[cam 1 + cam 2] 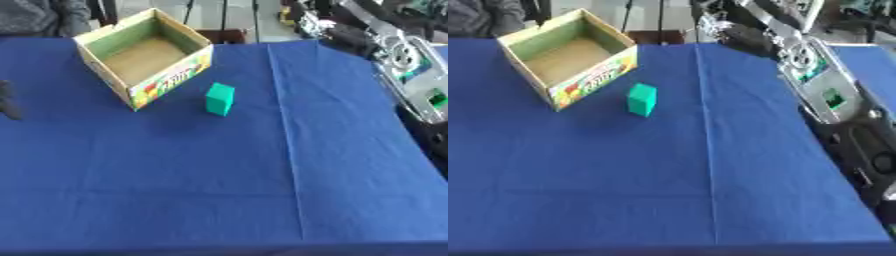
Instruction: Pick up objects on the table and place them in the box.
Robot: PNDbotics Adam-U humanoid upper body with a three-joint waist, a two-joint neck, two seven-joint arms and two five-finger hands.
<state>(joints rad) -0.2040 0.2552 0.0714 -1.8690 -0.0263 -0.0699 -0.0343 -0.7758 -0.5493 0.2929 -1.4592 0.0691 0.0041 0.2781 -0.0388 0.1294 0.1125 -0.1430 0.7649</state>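
Open cardboard box (144,57) in the upper left, on the blue tablecloth (262,175). A green block (220,99) stands upright just beside the box's lower right corner, apart from it. Broad bare cloth fills centre and bottom. Left hand (9,100): dark sliver at left edge; finger state indeterminable. Right arm (815,75) along the right edge.

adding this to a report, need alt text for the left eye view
A small green block stands on a blue tablecloth, just right of an open, empty cardboard box. The robot's right arm reaches in from the upper right.
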